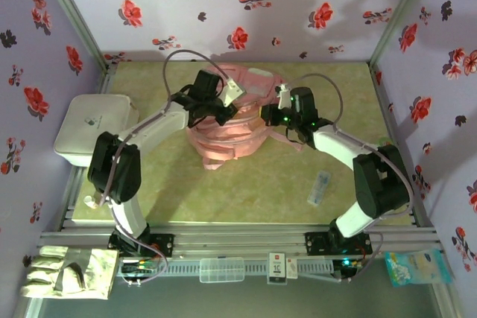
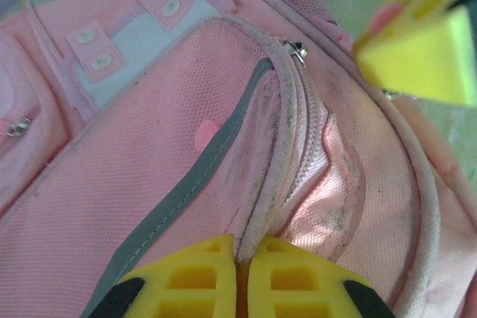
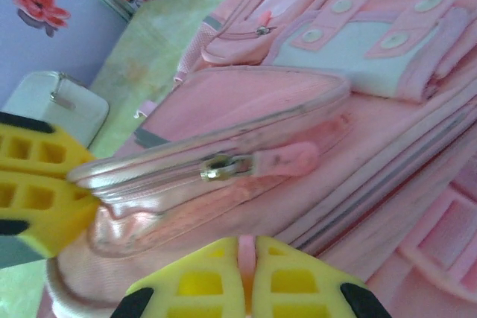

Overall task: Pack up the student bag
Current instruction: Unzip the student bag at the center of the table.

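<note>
Fabric of the student bag [image 1: 227,143] is pinched twice: left gripper [image 2: 240,252] clenches its zip seam [image 2: 262,184], right gripper [image 3: 246,255] clamps the bag too.

Arms bent inward, wrists facing each other; left gripper [image 2: 242,247] and right gripper [image 3: 246,247] with fingers [image 2: 201,277] clamped together.
</note>
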You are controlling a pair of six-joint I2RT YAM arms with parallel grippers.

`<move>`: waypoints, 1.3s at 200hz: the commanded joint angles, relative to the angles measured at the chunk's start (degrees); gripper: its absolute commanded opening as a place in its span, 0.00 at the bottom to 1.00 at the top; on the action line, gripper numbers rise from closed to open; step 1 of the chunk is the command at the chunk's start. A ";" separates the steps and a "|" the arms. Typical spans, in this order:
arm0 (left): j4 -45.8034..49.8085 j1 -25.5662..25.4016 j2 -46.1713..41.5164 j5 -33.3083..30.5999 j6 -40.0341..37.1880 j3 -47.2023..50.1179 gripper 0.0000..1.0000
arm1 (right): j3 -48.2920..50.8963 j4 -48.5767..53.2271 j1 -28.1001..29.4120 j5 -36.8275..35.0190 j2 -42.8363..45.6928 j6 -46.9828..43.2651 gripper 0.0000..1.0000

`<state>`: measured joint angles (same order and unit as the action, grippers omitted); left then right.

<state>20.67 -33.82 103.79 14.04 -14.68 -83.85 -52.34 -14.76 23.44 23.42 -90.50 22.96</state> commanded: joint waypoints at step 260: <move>-11.13 -0.29 3.06 8.65 4.60 0.38 0.00 | 18.00 -19.50 3.62 -7.53 12.43 21.30 0.61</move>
<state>17.37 -35.38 112.16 21.71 -9.98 -87.70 -34.61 -34.30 31.33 15.20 -80.07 35.48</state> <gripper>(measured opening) 0.081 0.589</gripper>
